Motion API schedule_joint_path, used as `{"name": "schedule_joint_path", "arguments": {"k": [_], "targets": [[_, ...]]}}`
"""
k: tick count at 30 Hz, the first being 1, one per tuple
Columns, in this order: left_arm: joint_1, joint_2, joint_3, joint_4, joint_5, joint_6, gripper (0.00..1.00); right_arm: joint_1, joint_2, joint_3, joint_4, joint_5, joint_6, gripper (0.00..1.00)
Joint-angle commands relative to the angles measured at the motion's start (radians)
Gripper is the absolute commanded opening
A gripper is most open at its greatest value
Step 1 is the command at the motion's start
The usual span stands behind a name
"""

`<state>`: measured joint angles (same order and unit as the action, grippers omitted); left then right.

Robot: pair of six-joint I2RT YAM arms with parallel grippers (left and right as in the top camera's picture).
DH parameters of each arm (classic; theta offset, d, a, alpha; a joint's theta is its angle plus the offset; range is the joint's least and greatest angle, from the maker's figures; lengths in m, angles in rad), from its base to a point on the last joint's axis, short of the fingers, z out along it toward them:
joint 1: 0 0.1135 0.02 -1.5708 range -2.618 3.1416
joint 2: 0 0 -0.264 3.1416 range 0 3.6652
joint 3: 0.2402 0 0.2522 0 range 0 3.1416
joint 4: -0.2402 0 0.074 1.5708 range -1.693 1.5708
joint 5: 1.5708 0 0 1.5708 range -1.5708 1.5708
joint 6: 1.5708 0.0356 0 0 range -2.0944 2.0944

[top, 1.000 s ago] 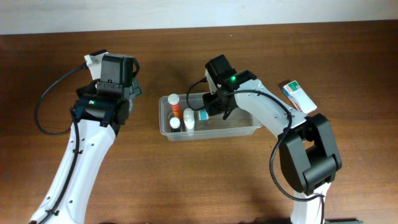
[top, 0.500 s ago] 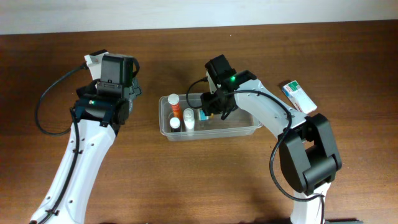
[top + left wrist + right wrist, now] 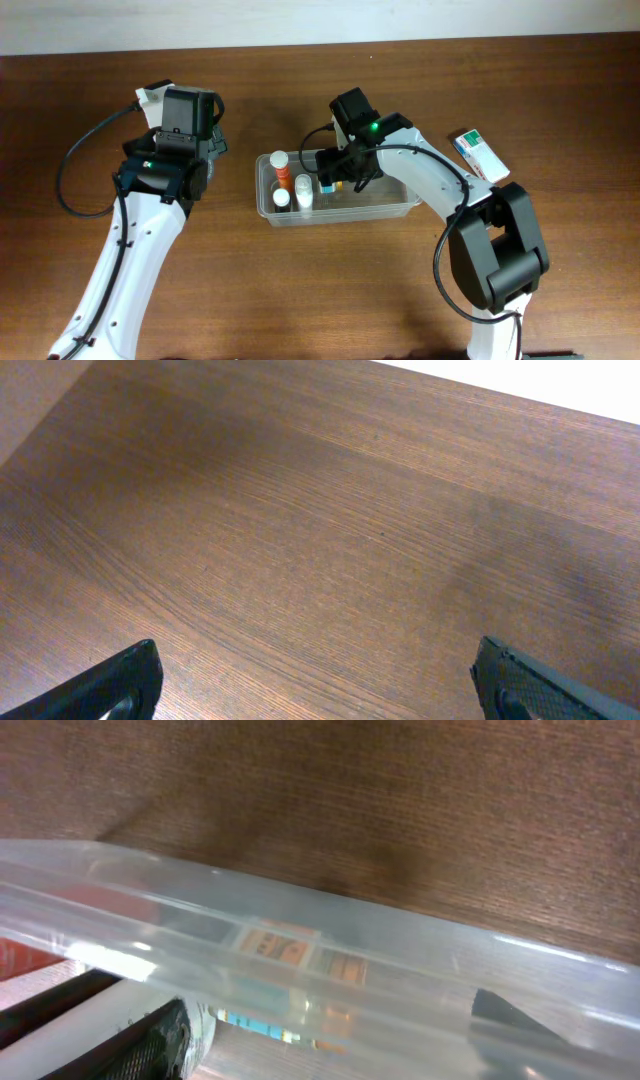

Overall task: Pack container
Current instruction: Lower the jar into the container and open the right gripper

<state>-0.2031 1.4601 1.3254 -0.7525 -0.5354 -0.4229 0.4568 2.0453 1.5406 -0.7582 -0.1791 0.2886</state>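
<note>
The container [image 3: 385,205] is a clear plastic tub in the middle of the table. An orange bottle [image 3: 281,170], a white bottle, a dark bottle with a white cap and a blue-labelled bottle [image 3: 326,184] are in its left half. My right gripper [image 3: 345,172] reaches down into the tub beside the blue-labelled bottle. In the right wrist view the tub's wall [image 3: 420,950] crosses the frame. Behind it my right gripper [image 3: 330,1040] stands open, with that bottle [image 3: 265,1020] lying loose by the left finger. My left gripper [image 3: 320,690] hangs open over bare wood, left of the tub.
A small white-and-green box [image 3: 480,155] lies on the table to the right of the tub. The left arm's wrist [image 3: 185,125] hovers near the tub's left end. The table's far edge meets a white wall.
My right gripper's jaws have spread apart inside the tub, letting go of the blue-labelled bottle. The left arm has not moved.
</note>
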Motion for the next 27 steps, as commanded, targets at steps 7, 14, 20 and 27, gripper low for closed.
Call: {"name": "schedule_joint_path", "arguments": {"k": [7,14,20,27], "targets": [[0.003,-0.021,0.002,0.000,-0.011,0.006,0.99,0.002,0.023,-0.005,0.015,-0.013,0.008,0.81],[0.003,-0.020,0.002,0.000,-0.011,0.005,1.00,0.004,0.023,-0.005,0.022,-0.013,0.008,0.82],[0.003,-0.021,0.002,0.000,-0.011,0.005,0.99,0.024,0.023,-0.005,0.039,-0.012,0.008,0.81],[0.003,-0.021,0.002,0.000,-0.011,0.006,0.99,0.000,0.022,-0.005,0.040,-0.063,0.008,0.67]]}}
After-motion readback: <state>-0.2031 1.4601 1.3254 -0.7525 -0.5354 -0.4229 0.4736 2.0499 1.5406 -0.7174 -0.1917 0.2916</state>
